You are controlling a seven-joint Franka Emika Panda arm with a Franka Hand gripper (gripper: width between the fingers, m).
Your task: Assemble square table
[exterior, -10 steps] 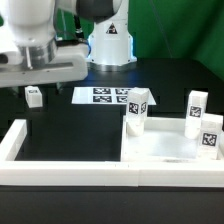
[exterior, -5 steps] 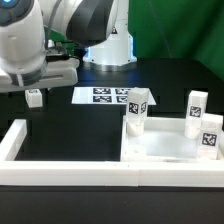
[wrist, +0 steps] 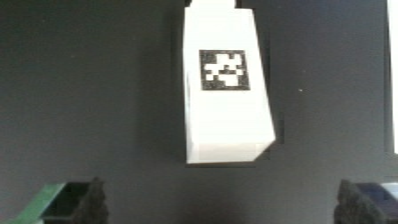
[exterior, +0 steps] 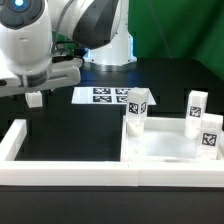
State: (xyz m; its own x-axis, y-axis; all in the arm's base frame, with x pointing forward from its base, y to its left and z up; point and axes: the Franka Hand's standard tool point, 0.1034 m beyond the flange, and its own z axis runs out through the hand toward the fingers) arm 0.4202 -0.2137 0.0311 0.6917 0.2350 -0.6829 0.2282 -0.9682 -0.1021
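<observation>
square table top (exterior: 160,150) lies flat on the black bench (exterior: 70,120) inside the white border wall's (exterior: 60,168) corner, three legs standing on it upright. fourth leg (wrist: 228,85) lies loose, well apart, directly under the tool (wrist: 222,200), whose fingers are spread apart, holding nothing. one leg remains ungrasped; whether the other three are seated cannot be told.

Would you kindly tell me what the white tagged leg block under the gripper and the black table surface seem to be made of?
The white tagged leg block looks like smooth matte plastic: uniform white, crisp bevelled end, printed black-white tag. The black table surface looks like matte cloth or mat, faintly speckled with no glare; uncertain.
</observation>
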